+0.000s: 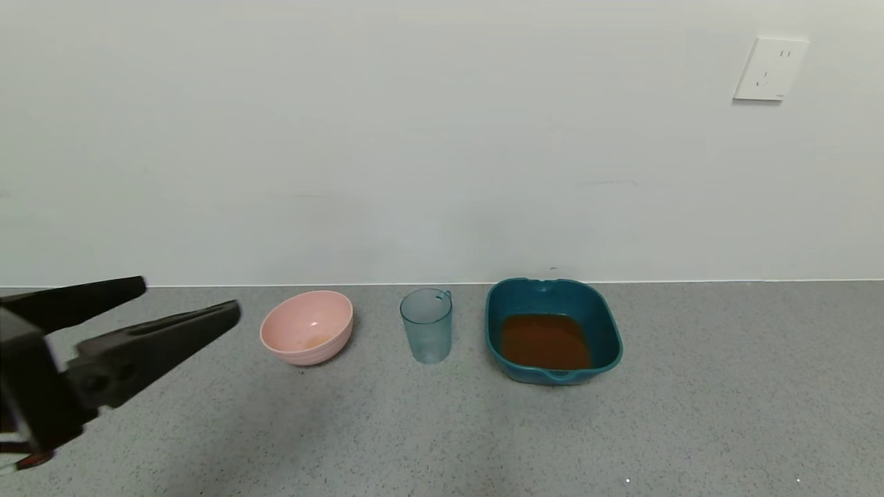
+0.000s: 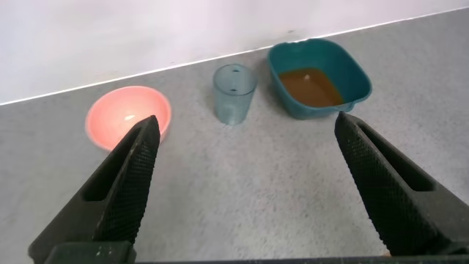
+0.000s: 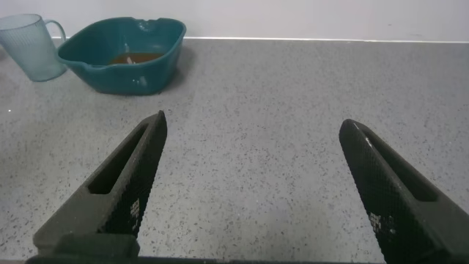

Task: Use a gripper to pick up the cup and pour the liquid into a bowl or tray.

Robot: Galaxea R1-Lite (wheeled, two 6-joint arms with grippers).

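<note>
Cup (image 1: 427, 326) stands well apart from left gripper's (image 1: 190, 298) spread fingers.

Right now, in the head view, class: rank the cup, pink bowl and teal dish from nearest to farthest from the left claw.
1. Pink bowl, just beyond the open left claw, on the robot's left.
2. Cup, upright, in the middle.
3. Teal dish, holding the brown liquid, farthest right.

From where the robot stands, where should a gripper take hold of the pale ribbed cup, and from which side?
Grip the cup across its ribbed mid-wall, coming in level from the robot's near side. It stands upright, its small handle sits on the right side, and the pink bowl and teal dish flank it.
</note>
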